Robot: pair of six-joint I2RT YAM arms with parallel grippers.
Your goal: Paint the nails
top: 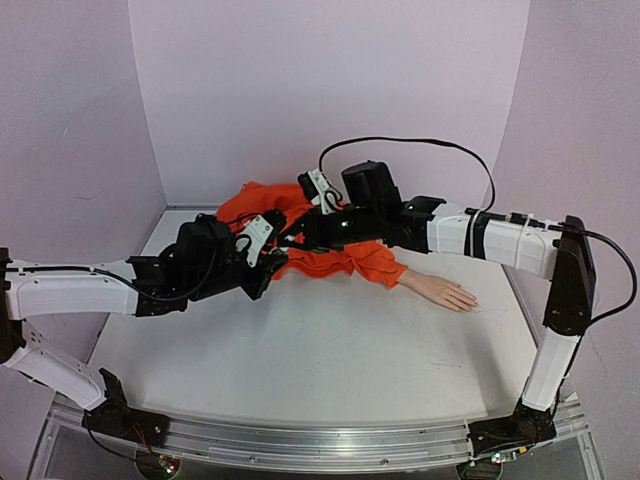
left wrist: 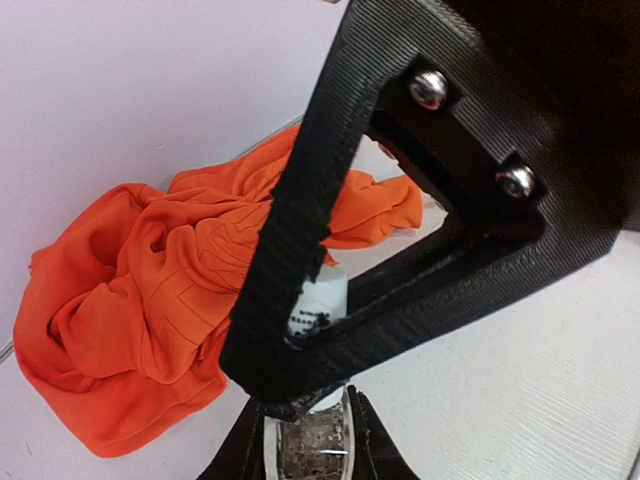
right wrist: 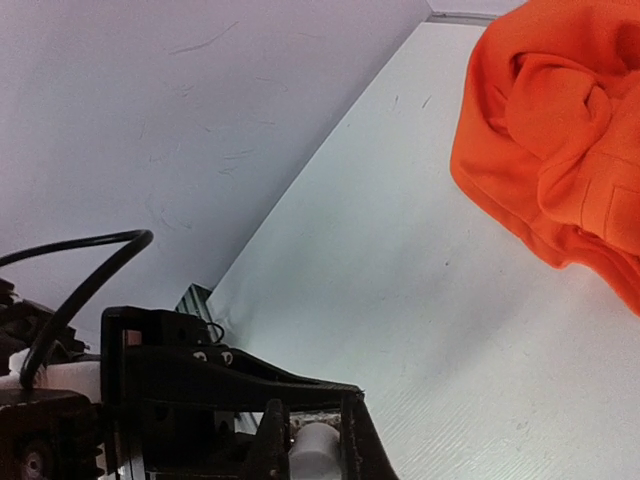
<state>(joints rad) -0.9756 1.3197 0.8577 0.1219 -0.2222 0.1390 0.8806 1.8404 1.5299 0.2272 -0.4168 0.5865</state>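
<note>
The pale mannequin hand (top: 445, 292) lies palm down on the table at the right, coming out of an orange sleeve (top: 345, 262). Its nails (top: 470, 301) are too small to make out. My left gripper (top: 268, 268) is shut on a small clear bottle with glitter inside (left wrist: 315, 445). My right gripper (top: 287, 244) meets it from the right and is shut on the bottle's white cap (right wrist: 318, 448), which also shows in the left wrist view (left wrist: 325, 298). Both grippers hang over the sleeve's left part, well left of the hand.
Bunched orange cloth (left wrist: 140, 310) lies at the back of the white table (top: 320, 350), also in the right wrist view (right wrist: 560, 140). Lilac walls (top: 330, 90) close in the back and sides. A black cable (top: 420, 145) loops above the right arm.
</note>
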